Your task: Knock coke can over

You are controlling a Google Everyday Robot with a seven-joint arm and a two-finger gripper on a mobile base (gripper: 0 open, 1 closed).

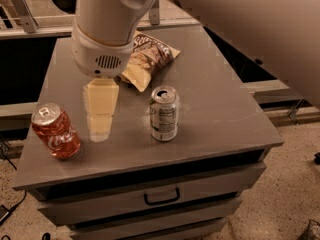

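Note:
The red coke can (55,132) with white script and a silver top stands on its base near the front left corner of the grey cabinet top (220,109). My gripper (100,115), pale yellow under a white wrist housing, points down at the cabinet top just right of the coke can, with a small gap between them. It holds nothing that I can see.
A silver, white-green can (164,114) stands upright in the middle front. A brown chip bag (146,59) lies behind it, partly under my arm. The cabinet has drawers below with a dark handle (162,197). The floor drops away on the right and front.

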